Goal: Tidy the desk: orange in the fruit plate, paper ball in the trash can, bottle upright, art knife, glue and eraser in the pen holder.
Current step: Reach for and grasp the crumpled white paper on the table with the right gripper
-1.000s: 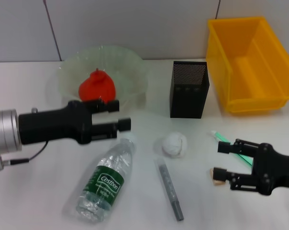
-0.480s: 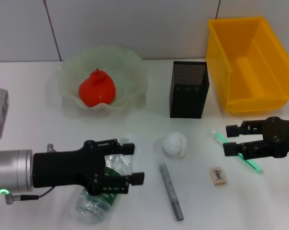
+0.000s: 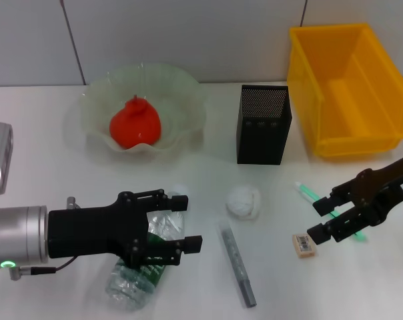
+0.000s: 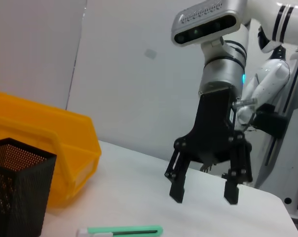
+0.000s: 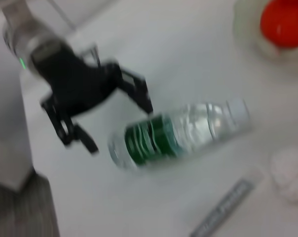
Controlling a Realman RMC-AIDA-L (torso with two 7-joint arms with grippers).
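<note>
The left pincer (image 3: 181,223) hangs open over the bottle (image 3: 145,263) lying flat on the table (image 3: 41,167); the orange (image 3: 135,123) sits in the fruit plate (image 3: 181,100). The right pincer (image 3: 320,220) hovers open beside the eraser (image 3: 303,245).

Lab: robot body (image 4: 213,29) beside bare white wall (image 4: 129,74).

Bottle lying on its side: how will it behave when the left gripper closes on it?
The bottle is round and lies flat, so it may roll if nudged. Clear thin plastic probably dents under squeeze. Left gripper is open above it; right gripper hovers near the eraser.
</note>
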